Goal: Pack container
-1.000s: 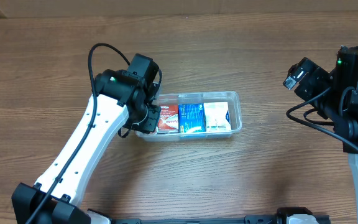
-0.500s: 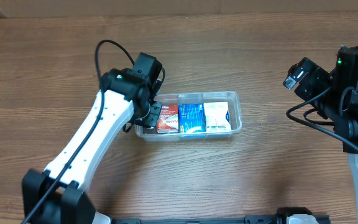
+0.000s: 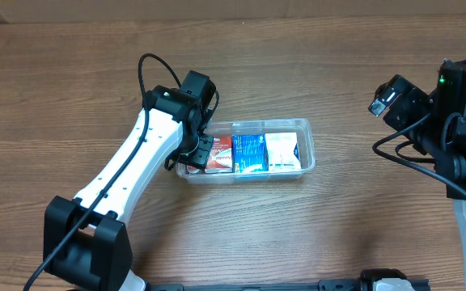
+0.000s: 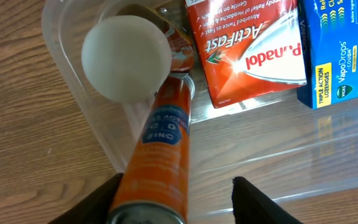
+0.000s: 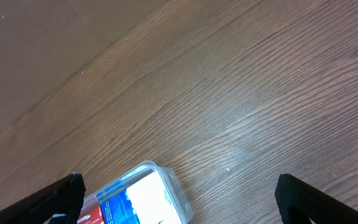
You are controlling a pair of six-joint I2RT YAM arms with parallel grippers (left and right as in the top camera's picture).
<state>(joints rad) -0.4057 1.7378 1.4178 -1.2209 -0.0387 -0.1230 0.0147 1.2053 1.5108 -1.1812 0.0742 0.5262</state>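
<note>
The clear plastic container (image 3: 308, 128) lies at the table's middle and holds a red Panadol carton (image 3: 218, 152), a blue VapoDrops carton (image 3: 249, 152) and a white carton (image 3: 282, 151). My left gripper (image 3: 197, 152) hovers over its left end. In the left wrist view the container wall (image 4: 92, 118) shows, and an orange tube (image 4: 163, 143) with a white cap (image 4: 126, 57) lies in the left end beside the red carton (image 4: 247, 50). The left gripper (image 4: 176, 199) is open: the tube touches the left finger and stands apart from the right one. My right gripper (image 3: 383, 95) is open and empty, far right.
The blue carton (image 4: 347, 50) sits right of the red one. The right wrist view shows bare wood table (image 5: 241, 93) and the container's right end (image 5: 166, 186) low in the frame. The right arm's base stands at the bottom edge, right of centre.
The left arm has shifted slightly right and toward the far side, staying over the container's left end. The right arm and the cartons have not moved.
</note>
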